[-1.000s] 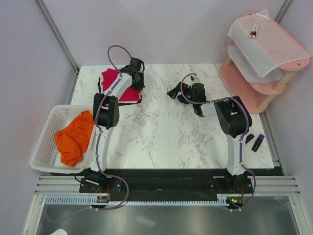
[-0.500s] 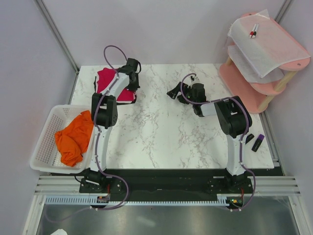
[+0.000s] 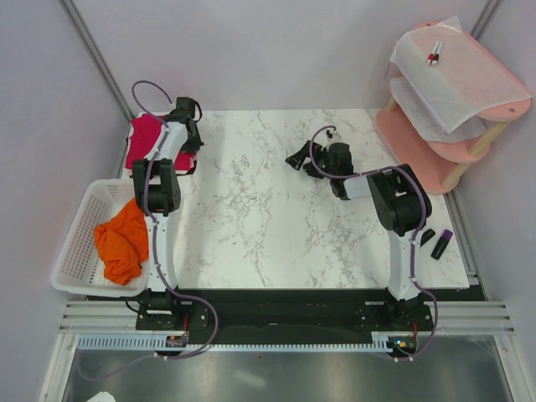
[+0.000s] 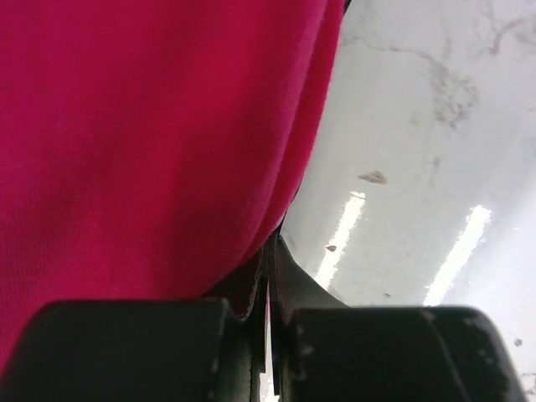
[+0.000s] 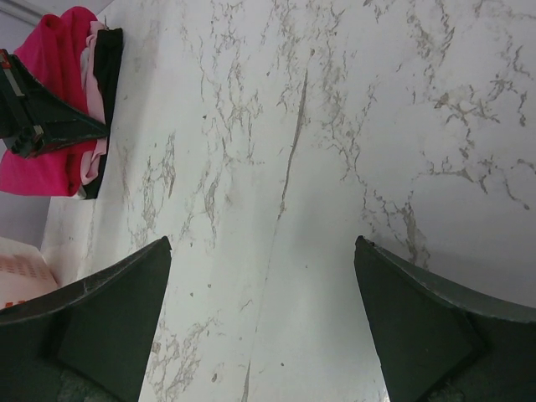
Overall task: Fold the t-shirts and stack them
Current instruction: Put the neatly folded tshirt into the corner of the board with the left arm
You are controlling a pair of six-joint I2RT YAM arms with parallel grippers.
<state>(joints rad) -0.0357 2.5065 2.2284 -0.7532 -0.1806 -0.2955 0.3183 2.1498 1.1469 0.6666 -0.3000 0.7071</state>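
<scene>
**Fold-and-stack task, an early stage.** The left gripper (image 4: 270, 260) is shut and pushing against the edge of the crimson-red t-shirt (image 3: 142, 138), with cloth beside its closed, empty jaws in the left wrist view. This shirt lies as a compact bundle at the far-left corner of the table (image 3: 285, 218), reaching the left edge, and it appears to be folded. In the right wrist view a pale layer and a dark one show along the bundle's edge. Whether the pale one is the white shirt cannot be told, and no white shirt is plainly visible anywhere.

The right gripper (image 5: 261, 251) is released. Its fingers are spread wide and hold nothing, and it hovers over bare marble toward the far edge, well apart from the crimson bundle.

**Containers.** The white mesh basket (image 3: 77, 247) sits off the table's left edge. It holds the orange t-shirt (image 3: 121, 239), crumpled in a loose heap against the wall nearest the table — unfolded and not yet taken out. Nothing else can be made out in the basket.

Beyond the far-right corner stands a pink shelf (image 3: 406, 138). Translucent sheets (image 3: 452, 67) are draped over its tiers, and it plays no part in the task.

**Judged progress.** At most one shirt has been folded, and it is being placed at the corner. The orange shirt remains to be lifted out, spread, folded and stacked on the crimson one — so most of the work is ahead.
</scene>
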